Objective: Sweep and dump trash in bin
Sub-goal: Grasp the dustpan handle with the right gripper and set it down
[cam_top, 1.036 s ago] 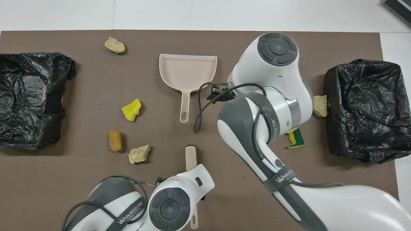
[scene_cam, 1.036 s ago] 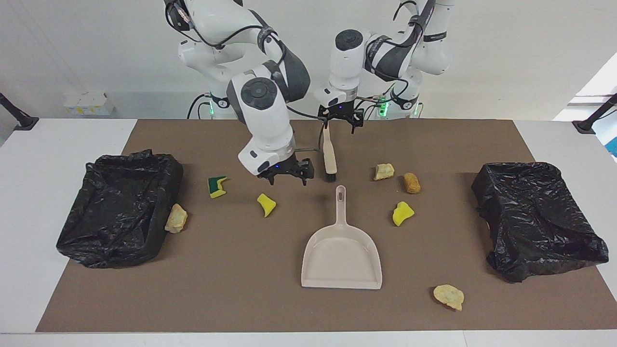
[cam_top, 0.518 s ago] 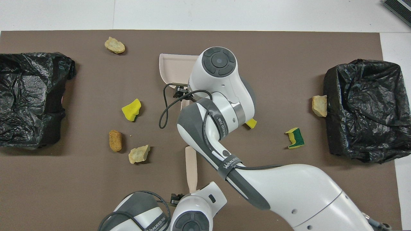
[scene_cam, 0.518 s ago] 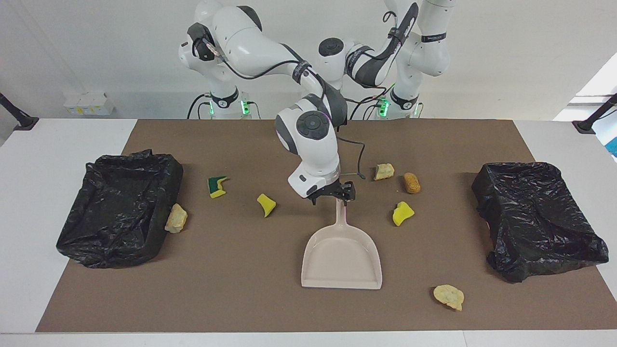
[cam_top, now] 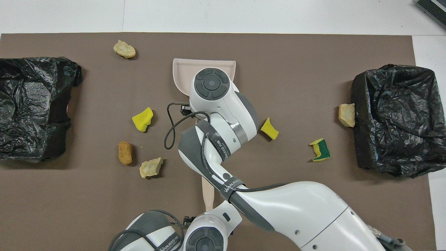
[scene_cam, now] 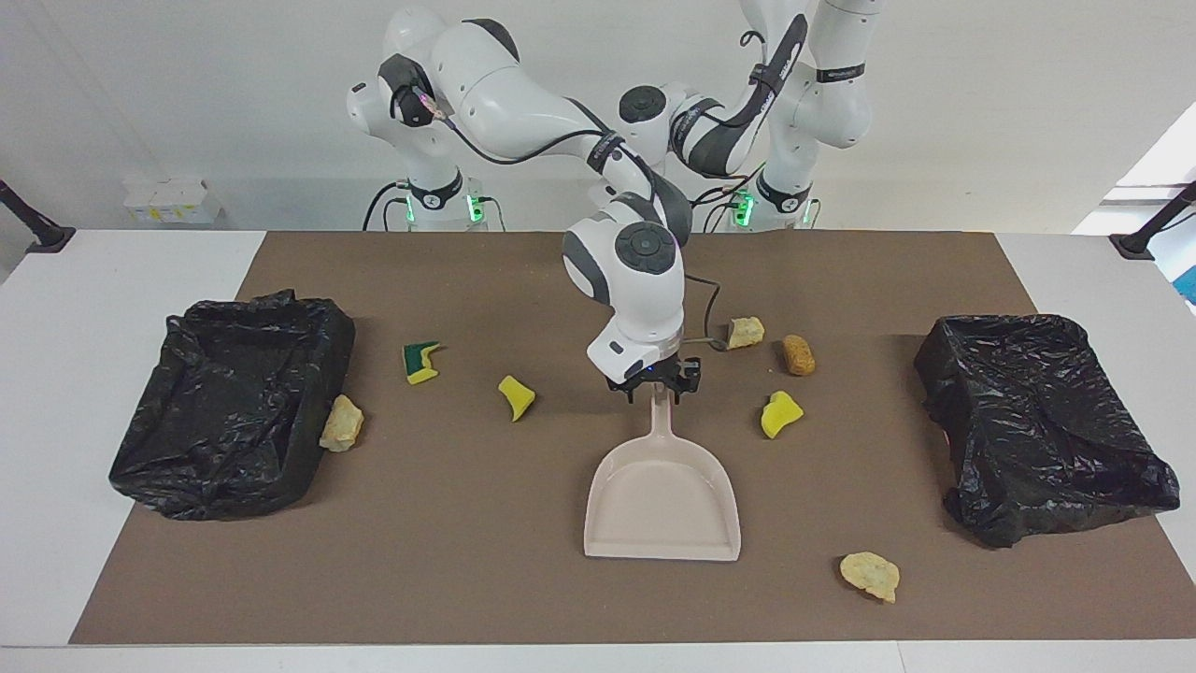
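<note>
A white table (scene_cam: 93, 308) filled the facing view from nine o'clock to three; a brown mat (scene_cam: 467, 579) lay flat on it and covered its middle, leaving bare white strips at both ends; a small white box (scene_cam: 173, 201) stood against the wall at about ten o'clock, off the table; a black post (scene_cam: 33, 229) leaned over the table's corner at nine o'clock; a second black post (scene_cam: 1149, 234) leaned at the corner near two o'clock.

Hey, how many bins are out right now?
2. One bin sits at the right arm's end; the second bin at the left arm's end.
</note>
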Controlling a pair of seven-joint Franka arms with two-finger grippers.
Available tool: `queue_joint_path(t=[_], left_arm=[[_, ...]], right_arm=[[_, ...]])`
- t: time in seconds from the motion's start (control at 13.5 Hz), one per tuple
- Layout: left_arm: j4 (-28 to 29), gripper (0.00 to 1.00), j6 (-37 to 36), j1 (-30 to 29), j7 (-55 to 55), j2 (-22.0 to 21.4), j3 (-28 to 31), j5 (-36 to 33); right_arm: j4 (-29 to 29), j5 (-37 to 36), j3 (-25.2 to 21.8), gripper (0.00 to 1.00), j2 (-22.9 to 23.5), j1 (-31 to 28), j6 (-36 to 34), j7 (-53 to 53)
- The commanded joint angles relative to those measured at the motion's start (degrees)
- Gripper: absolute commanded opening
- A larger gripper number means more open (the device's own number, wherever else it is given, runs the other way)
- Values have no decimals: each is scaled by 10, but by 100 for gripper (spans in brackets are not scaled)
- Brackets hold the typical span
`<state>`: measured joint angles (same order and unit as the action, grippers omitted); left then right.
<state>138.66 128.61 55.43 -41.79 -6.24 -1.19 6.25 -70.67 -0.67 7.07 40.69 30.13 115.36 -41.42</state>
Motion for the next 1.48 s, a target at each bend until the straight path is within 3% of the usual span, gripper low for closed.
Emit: queue_joint_path(t=[0.0, 0.15, 0.52, 0.67, 0.89, 1.04, 1.41], left_arm=[[23, 79, 4, 10, -2, -14, 9, 35], [23, 66, 3, 10, -4, -14, 9, 38], [-14, 4, -42, -13, 10, -14, 15, 46], [-42, 0, -81, -43, 21, -24, 19, 46], [-92, 0, -184, -115, 78, -53, 21, 44], [-92, 0, -227, -166, 85, -89, 22, 38], [-76, 0, -286, -268, 79, -102, 22, -25]], right_arm=[[-2, -34, 2, 26, -3, 2, 0, -14], [-10, -45, 4, 0, -4, 0, -1, -9], [-39, -33, 6, 0, -46, -21, -21, 68], [-46, -32, 6, 0, -64, -21, -42, 105], [-76, -30, 7, 0, -104, -38, -56, 264], [-104, -30, 8, 0, -134, -70, -74, 362], [-109, -18, 7, 0, -177, -107, -217, 602]])
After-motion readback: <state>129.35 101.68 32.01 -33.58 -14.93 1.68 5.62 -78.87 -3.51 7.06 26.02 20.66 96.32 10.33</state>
